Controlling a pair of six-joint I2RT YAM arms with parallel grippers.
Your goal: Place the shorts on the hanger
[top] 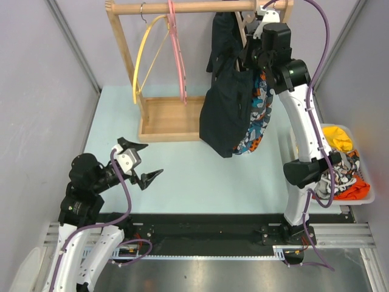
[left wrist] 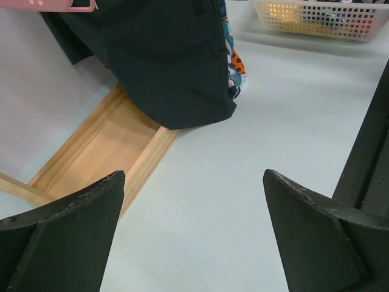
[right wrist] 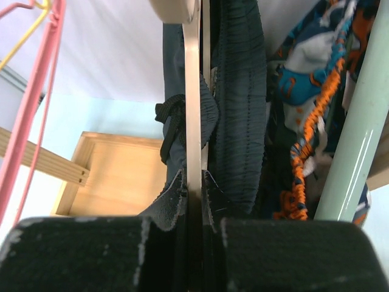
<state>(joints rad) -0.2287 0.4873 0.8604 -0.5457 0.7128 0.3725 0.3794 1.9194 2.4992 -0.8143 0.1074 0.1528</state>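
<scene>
The right fingers (right wrist: 109, 255) are clenched on the thin tan hanger (right wrist: 192, 121), up by the wooden rack's rail (top: 182, 7). The dark shorts (top: 225, 115) hang draped on that hanger, touching a patterned garment (top: 262, 103) beside them. The left fingers (left wrist: 67, 237) are spread wide, grasping nothing, high over the counter (top: 182, 182).

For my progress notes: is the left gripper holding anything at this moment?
No, the left gripper is wide open above the table, with nothing in the gap.
</scene>
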